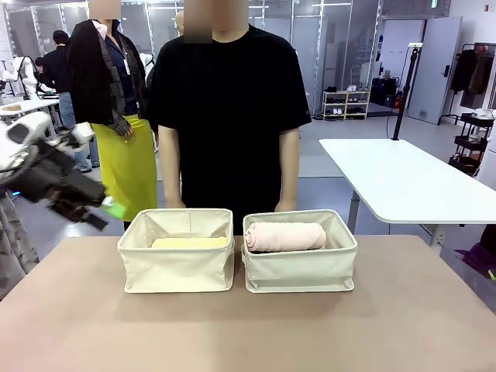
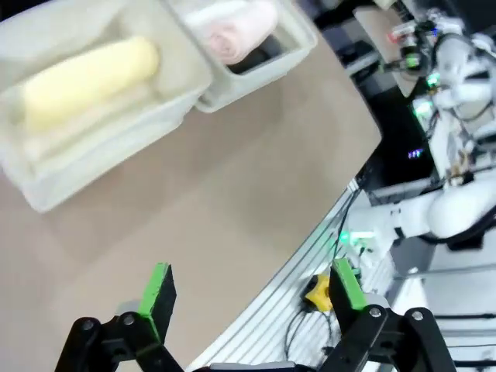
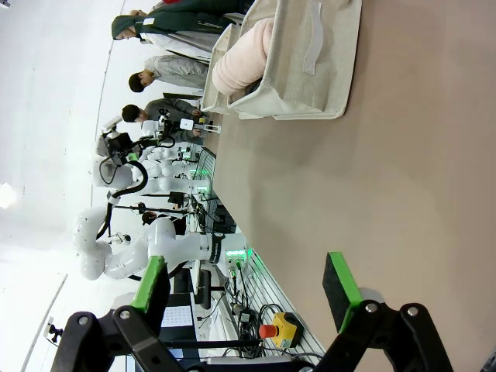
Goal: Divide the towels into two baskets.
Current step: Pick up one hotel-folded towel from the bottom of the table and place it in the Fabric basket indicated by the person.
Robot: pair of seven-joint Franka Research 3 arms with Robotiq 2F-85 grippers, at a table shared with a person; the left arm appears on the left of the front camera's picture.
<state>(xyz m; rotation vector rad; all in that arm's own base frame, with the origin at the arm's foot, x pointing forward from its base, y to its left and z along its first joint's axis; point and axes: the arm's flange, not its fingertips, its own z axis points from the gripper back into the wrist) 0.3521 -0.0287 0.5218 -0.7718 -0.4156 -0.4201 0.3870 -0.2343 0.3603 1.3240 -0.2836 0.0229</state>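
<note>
Front view gives me two baskets side by side mid-table, the left basket [image 1: 177, 260] holding the yellow towel [image 1: 190, 242] and the right basket [image 1: 299, 262] the pink towel [image 1: 285, 236], with a person [image 1: 229, 116] standing right behind them. My left gripper [image 2: 252, 291] hangs jaws apart and empty above the table's [image 1: 248, 333] left edge. My right gripper [image 3: 248, 287] is spread wide too, gripping nothing.

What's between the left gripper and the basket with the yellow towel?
Only bare tabletop in the left wrist view, between the open left gripper and the basket holding the yellow towel.
</note>
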